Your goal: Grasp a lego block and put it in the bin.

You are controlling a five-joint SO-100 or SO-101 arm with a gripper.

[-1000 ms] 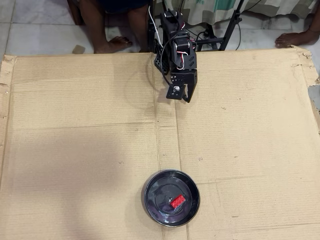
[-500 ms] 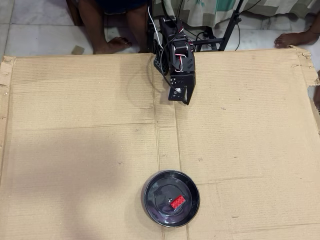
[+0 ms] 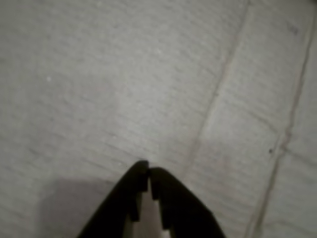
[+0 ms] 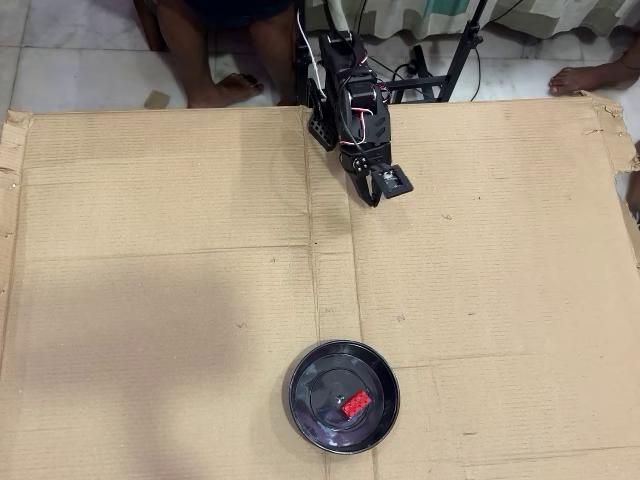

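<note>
A big sheet of cardboard (image 4: 180, 280) covers the table top. The lego block (image 4: 354, 402) lies inside the bin (image 4: 343, 396), right of the bin's middle in the overhead view. The claw (image 3: 148, 172) hangs well away from the bin, its tips together with nothing between them.
</note>
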